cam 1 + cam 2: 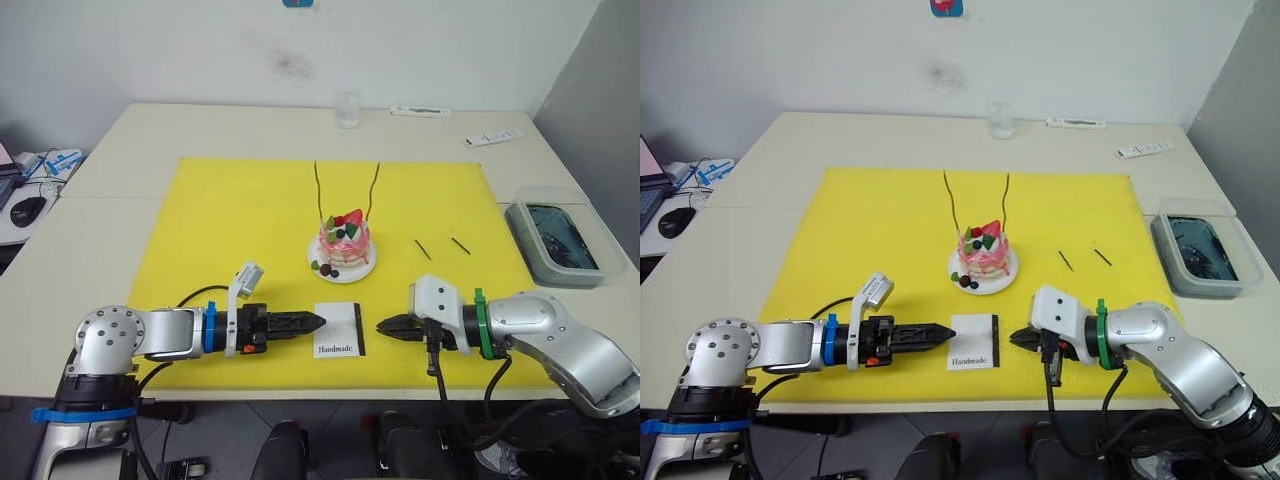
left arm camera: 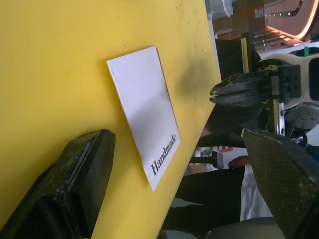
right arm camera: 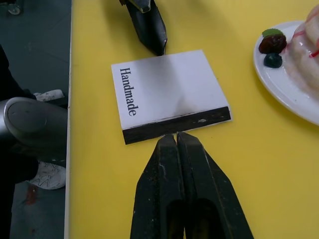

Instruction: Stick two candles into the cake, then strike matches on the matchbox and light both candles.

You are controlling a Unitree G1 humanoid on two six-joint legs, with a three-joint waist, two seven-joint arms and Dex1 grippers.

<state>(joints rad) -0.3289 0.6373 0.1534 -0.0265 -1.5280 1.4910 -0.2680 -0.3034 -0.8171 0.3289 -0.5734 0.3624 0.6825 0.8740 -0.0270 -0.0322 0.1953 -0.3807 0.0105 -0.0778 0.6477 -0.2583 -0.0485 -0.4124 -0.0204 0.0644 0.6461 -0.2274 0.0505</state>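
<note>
Yellow matting [image 1: 230, 230] covers the middle of a pale table [image 1: 100, 250], and the task's things all sit on it. Near the mat's centre, a little toward its near edge, stands the cake [image 1: 344, 243] on its white plate [image 1: 365, 268], pink with cream, a strawberry and dark berries. Two candles [image 1: 319, 190] rise from it, thin and wavy, one on each side of the top, both unlit. Two matches [image 1: 423, 249] lie loose on the mat toward its right edge, beside the plate but apart from it and from each other. The matchbox [image 1: 340, 329] lies flat at the mat's near edge, its "Handmade" print along the near end and its dark striking strip on the side facing the right arm. The left gripper [image 1: 312, 322] points at the box from the left, its fingers [image 2: 75, 179] spread apart and holding nothing, with its tip at the box's left edge. The right gripper [image 1: 385, 325] points at the box from the right, fingers [image 3: 164, 174] pressed together and empty, tips just beside the striking strip. A clear glass [image 1: 347, 108] stands near the table's far edge, and a grey tray [image 1: 556, 240] sits by its right edge.
</note>
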